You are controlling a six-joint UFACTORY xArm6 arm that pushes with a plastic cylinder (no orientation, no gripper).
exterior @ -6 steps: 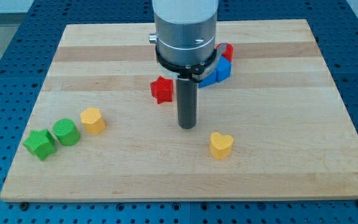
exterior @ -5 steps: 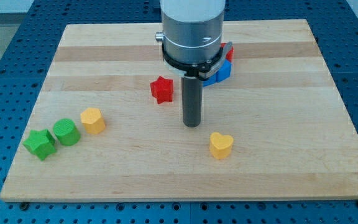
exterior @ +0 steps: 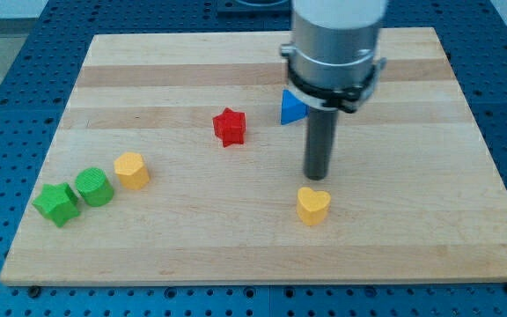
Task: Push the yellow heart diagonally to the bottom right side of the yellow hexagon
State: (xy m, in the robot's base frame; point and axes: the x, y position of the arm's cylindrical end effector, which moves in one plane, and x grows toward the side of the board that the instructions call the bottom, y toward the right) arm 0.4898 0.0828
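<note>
The yellow heart (exterior: 313,205) lies on the wooden board (exterior: 394,220), right of centre toward the view's bottom. The yellow hexagon (exterior: 131,169) sits far off at the view's left. My tip (exterior: 315,177) stands just above the heart in the view, very close to its upper edge, with a thin gap or none between them; I cannot tell which. The arm's grey body (exterior: 334,44) hangs above it.
A red star (exterior: 229,127) lies left of the rod. A blue triangle (exterior: 292,107) shows partly behind the arm. A green cylinder (exterior: 93,187) and a green star (exterior: 57,203) sit left of the hexagon, near the board's left edge.
The arm and tip have moved to the view's right, from left of the heart to directly above it. The red and blue blocks behind the arm are now mostly hidden. No block has moved.
</note>
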